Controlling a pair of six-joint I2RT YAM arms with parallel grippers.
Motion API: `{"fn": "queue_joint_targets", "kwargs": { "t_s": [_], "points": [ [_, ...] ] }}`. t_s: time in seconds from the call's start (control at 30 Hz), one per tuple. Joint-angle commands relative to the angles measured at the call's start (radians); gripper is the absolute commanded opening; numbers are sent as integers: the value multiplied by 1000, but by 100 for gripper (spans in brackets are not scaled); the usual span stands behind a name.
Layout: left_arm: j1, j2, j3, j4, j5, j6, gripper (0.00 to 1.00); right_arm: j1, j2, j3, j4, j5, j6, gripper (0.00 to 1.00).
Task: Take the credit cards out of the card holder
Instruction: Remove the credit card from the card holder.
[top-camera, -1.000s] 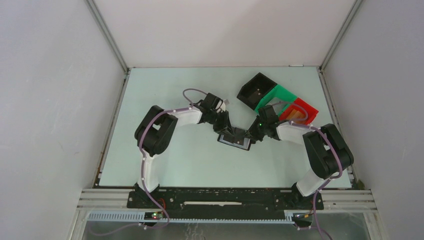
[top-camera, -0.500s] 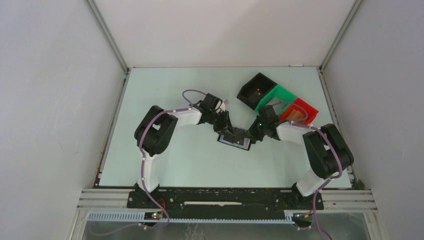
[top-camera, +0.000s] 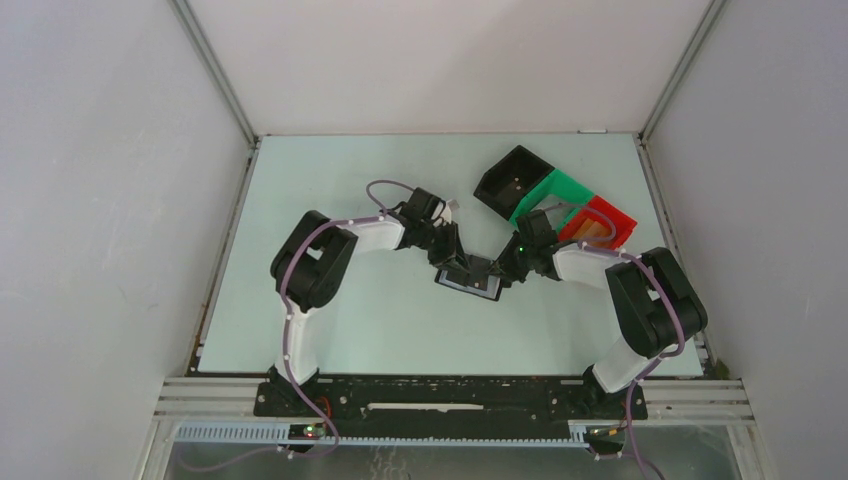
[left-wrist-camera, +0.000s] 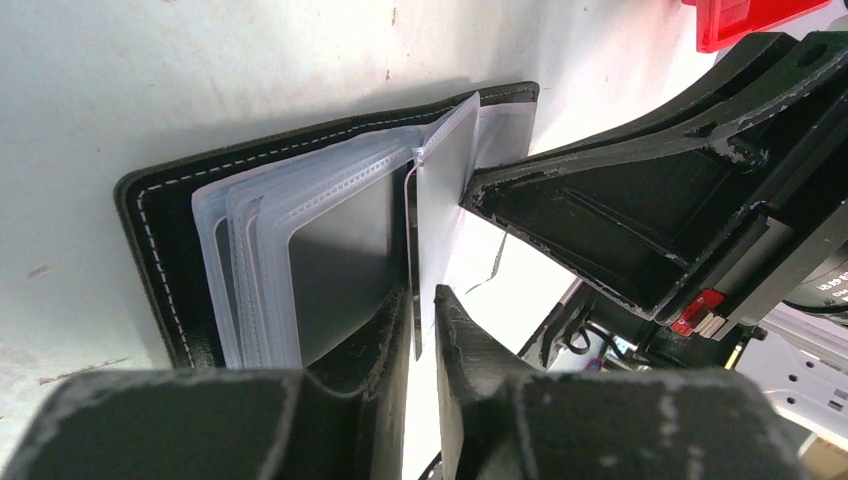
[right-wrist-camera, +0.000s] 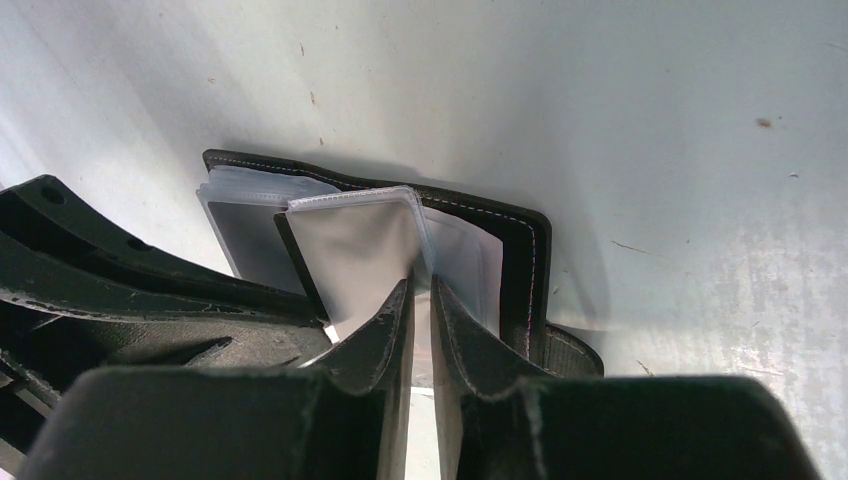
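Observation:
The black card holder (top-camera: 468, 280) lies open on the table between both grippers, its clear plastic sleeves fanned up. In the left wrist view the card holder (left-wrist-camera: 160, 230) shows a grey credit card (left-wrist-camera: 340, 250) inside a sleeve. A second, black credit card (left-wrist-camera: 445, 190) stands on edge, and my left gripper (left-wrist-camera: 422, 300) is shut on its lower edge. My right gripper (right-wrist-camera: 420, 290) is shut on a clear sleeve (right-wrist-camera: 360, 255) of the card holder (right-wrist-camera: 520, 240), next to the closure tab (right-wrist-camera: 570, 350). From above, the left gripper (top-camera: 452, 262) and right gripper (top-camera: 503, 272) meet over the holder.
A black open bin (top-camera: 512, 180), a green tray (top-camera: 550, 195) and a red tray (top-camera: 605, 215) holding an orange-tan piece (top-camera: 592, 232) stand at the back right. White walls enclose the table on three sides.

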Motion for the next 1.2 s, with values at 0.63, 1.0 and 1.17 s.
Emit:
{"fn": "queue_joint_targets", "kwargs": {
  "t_s": [0.63,1.0,1.17],
  "points": [
    [31,-63,-35,-16,-16,25,0,-21,18,-74,-106,110,-14,21],
    [45,-88,-48,-35,-17,43,0,-25,-121,-82,-144,98,-8,27],
    [47,-94,-46,-38,-13,45,0,-27,-193,-81,-138,82,-17,30]
  ]
}}
